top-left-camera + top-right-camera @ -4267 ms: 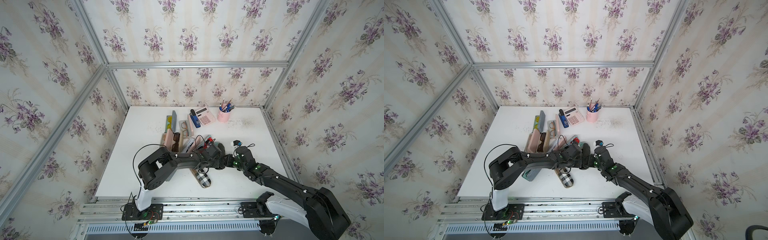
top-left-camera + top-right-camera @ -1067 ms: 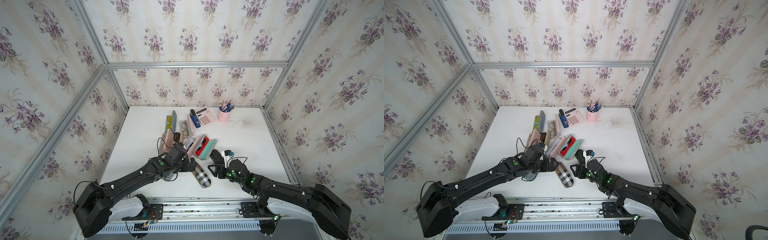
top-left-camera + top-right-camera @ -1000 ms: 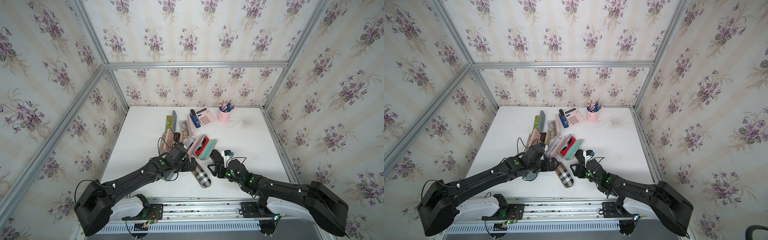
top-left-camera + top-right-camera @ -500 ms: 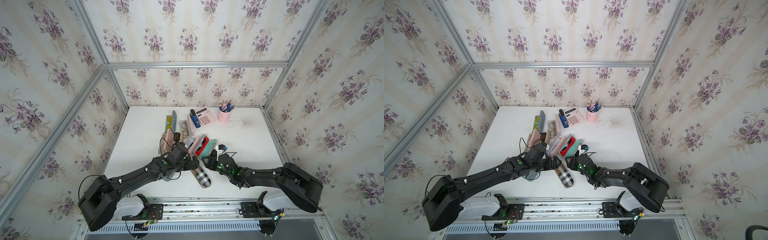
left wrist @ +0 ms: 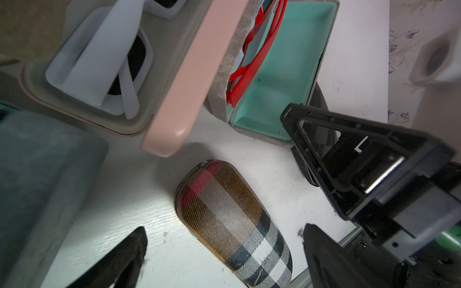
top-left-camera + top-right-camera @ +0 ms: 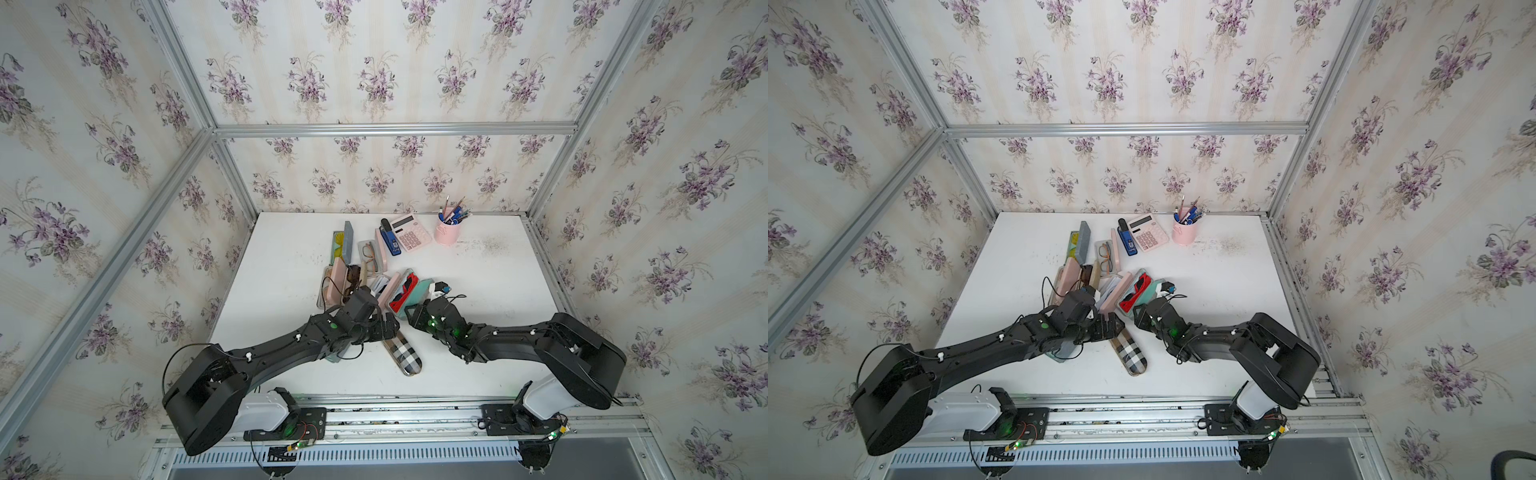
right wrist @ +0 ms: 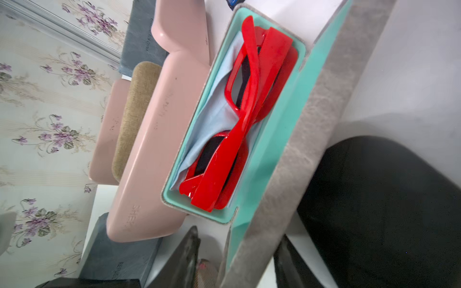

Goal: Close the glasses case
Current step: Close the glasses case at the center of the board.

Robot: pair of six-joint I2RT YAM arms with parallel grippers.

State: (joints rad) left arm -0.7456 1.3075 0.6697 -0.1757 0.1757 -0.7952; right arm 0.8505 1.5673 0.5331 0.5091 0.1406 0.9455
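Nearest us, a closed plaid case (image 6: 402,353) lies on the white table (image 6: 478,266). Over its far end hangs the left gripper (image 6: 390,328), released, its fingers spread wide and holding nothing. Facing it from the other side is the right gripper (image 6: 411,313), low at the near end of the glasses case (image 6: 419,293). In the right wrist view the case's raised lid (image 7: 306,124) runs between the two fingers, but we cannot tell whether they press on it or only straddle it. The case stands open near the middle of the table, with red glasses (image 7: 249,112) inside on a pale blue cloth. A pink case (image 6: 388,291) lies touching its left side. Farther back, near the wall, stand a calculator (image 6: 411,237) and a pink cup (image 6: 445,232) of pens.
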